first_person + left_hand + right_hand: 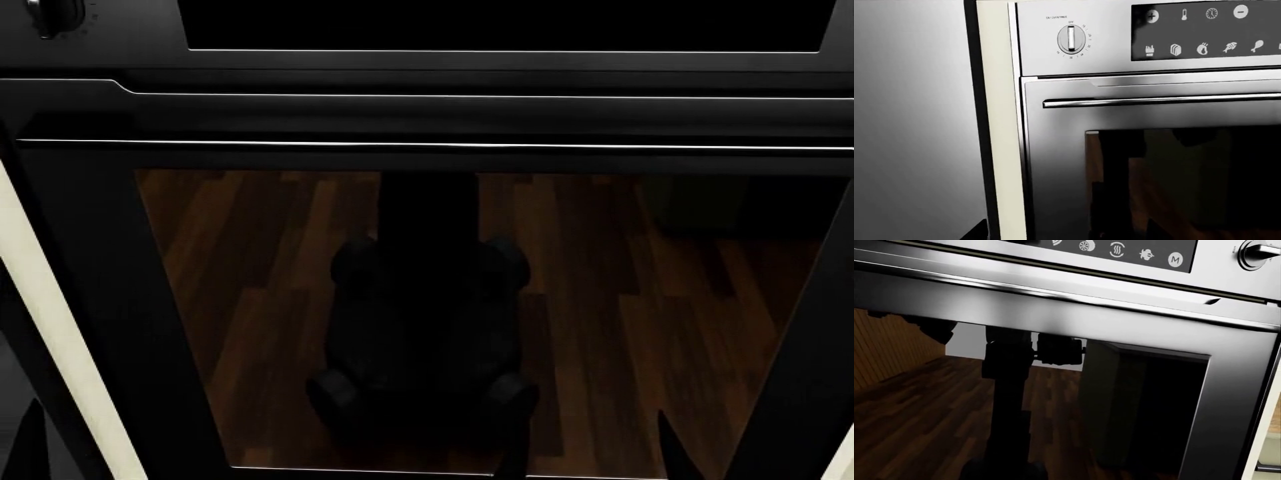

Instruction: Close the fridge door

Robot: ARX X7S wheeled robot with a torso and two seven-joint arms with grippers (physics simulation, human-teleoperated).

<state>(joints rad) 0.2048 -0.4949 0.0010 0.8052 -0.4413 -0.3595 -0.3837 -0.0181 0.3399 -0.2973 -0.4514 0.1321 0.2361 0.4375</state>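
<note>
The fridge door is out of view in all three views. A steel oven fills them instead, its black glass-windowed oven door (427, 300) shut and mirroring my own body and a wooden floor. In the head view two dark fingertips (515, 450) of my right gripper (594, 455) rise apart at the bottom edge, close to the glass. My left gripper (1067, 236) shows only as two dark tips at the bottom edge of the left wrist view, wide apart, facing the oven's left edge. One left fingertip (34, 440) shows low at the head view's left.
The oven's bar handle (1161, 101) runs across above the window, under a control panel (1207, 30) with a dial (1071, 38). A cream cabinet strip (1002, 125) borders the oven's left side, with a plain grey surface (914, 125) beyond it.
</note>
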